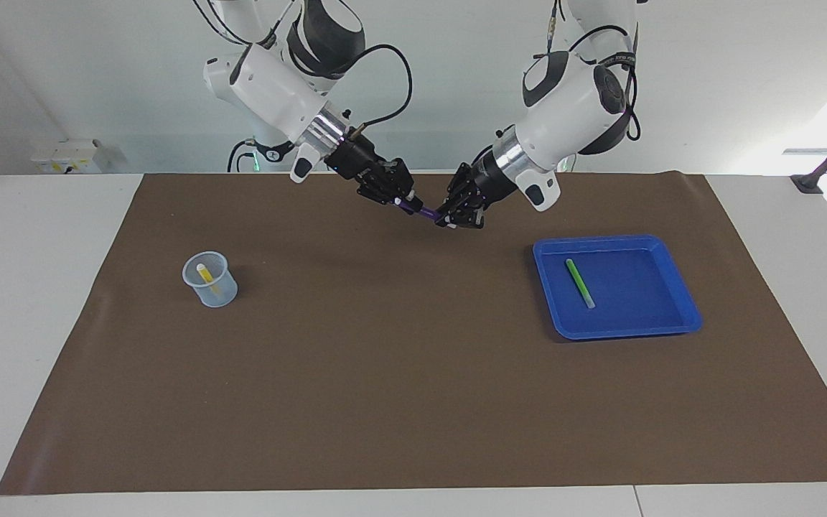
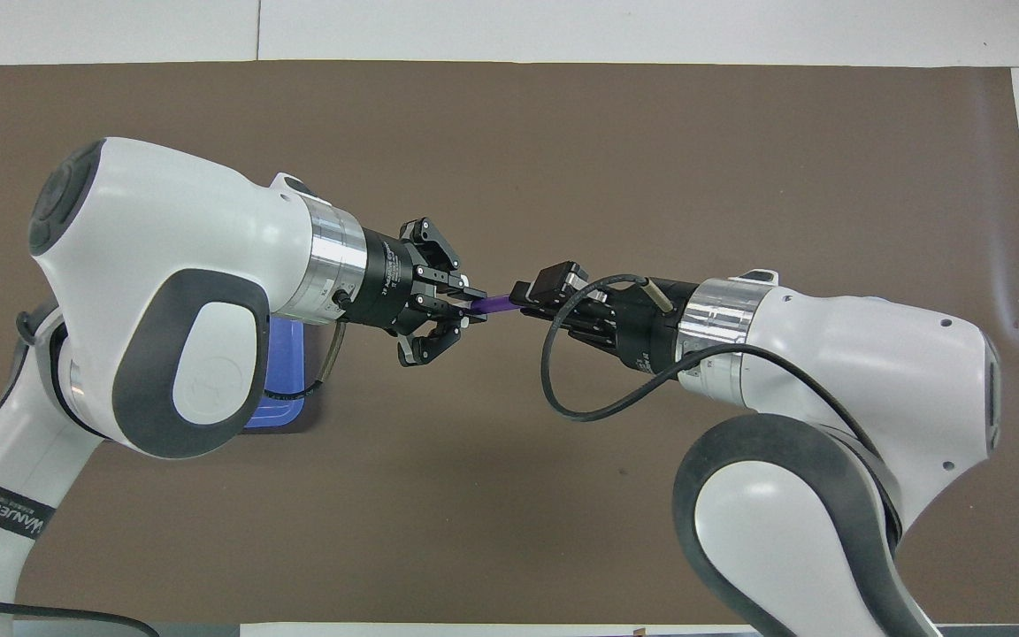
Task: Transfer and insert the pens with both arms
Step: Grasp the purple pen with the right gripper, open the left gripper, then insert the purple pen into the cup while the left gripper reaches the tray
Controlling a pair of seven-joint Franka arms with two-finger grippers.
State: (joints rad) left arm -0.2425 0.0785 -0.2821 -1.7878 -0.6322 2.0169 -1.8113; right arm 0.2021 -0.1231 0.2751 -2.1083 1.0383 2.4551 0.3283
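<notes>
The purple pen [image 1: 424, 212] hangs in the air over the middle of the mat, between both grippers. My left gripper [image 1: 446, 216] is shut on one end of it. My right gripper [image 1: 405, 201] is at the pen's other end, and its black finger hides that end in the overhead view. The short bare stretch of the purple pen [image 2: 496, 303] shows between my left gripper [image 2: 471, 306] and my right gripper [image 2: 523, 296]. The green pen [image 1: 580, 283] lies in the blue tray [image 1: 672, 316]. The yellow pen [image 1: 205, 276] stands in the translucent cup [image 1: 214, 293].
The brown mat [image 1: 399, 373] covers most of the white table. The cup stands toward the right arm's end, the tray toward the left arm's end. In the overhead view only a corner of the tray [image 2: 284, 407] shows under the left arm.
</notes>
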